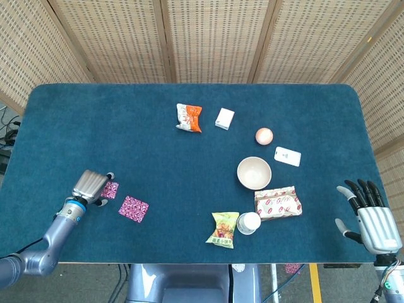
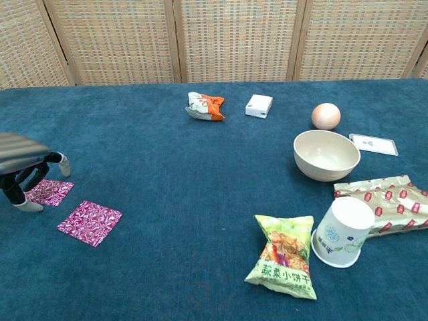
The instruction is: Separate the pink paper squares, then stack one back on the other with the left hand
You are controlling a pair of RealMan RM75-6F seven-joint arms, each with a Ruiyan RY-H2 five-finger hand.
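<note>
Paper squares already apart on the blue table (image 1: 189, 101): far pink square (image 2: 49, 191) under the left hand (image 2: 23, 164), near pink square (image 2: 89, 222) just beside it, not touching. Left fingers curled down over the far sheet's edge, tips maybe on it, can't tell if actually pinching. Right hand (image 1: 371, 214) spread wide, holding nothing, well away. Probably feather-light, floppy, flat on the cloth, so better to pinch a corner or drag it by an edge.
</note>
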